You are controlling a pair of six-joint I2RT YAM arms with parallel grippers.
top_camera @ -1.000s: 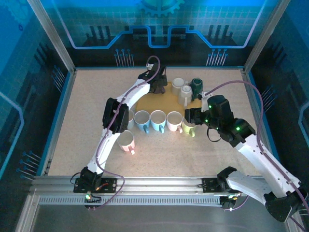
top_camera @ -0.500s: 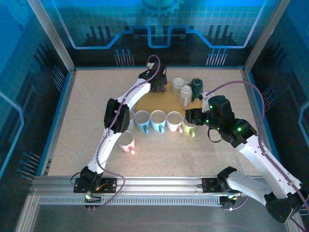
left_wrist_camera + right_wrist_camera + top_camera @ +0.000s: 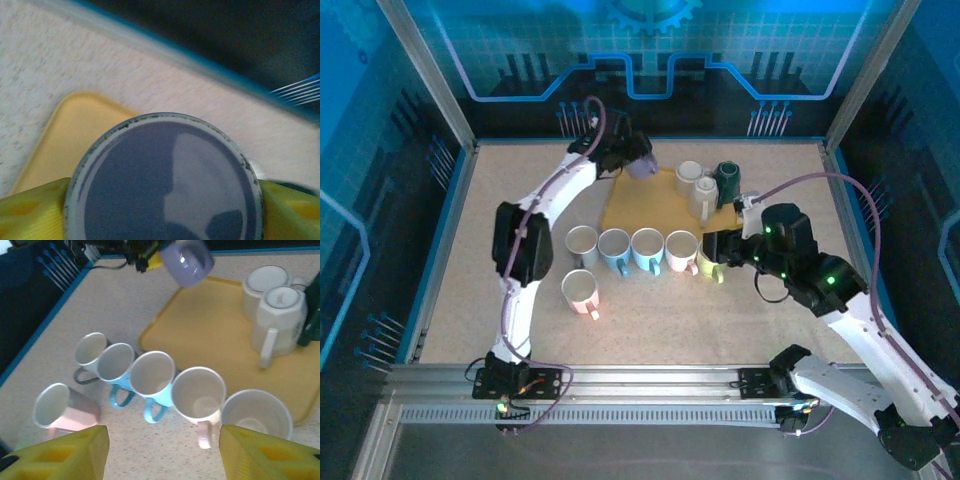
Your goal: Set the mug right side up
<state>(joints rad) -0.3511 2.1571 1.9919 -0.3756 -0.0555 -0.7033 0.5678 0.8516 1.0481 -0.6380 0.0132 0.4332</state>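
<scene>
A lavender mug [image 3: 641, 166] hangs in the air over the back left corner of the yellow tray [image 3: 650, 208], with my left gripper [image 3: 628, 158] shut on its sides. In the left wrist view its round base [image 3: 165, 185] faces the camera between the yellow fingers [image 3: 32, 212]. The right wrist view shows the same mug [image 3: 187, 261] tilted above the tray [image 3: 210, 330]. My right gripper [image 3: 717, 246] is open over the row of upright mugs, and nothing sits between its fingers [image 3: 60, 452].
Two white mugs [image 3: 698, 186] and a dark green one [image 3: 728, 180] stand upside down on the tray's right side. Several upright mugs [image 3: 647, 248] line the tray's front edge, and a pink one [image 3: 582, 292] stands further forward. A blue rail borders the table.
My left arm has lifted the lavender mug off the tray and swung it left and back. The right arm has shifted slightly to the right.
</scene>
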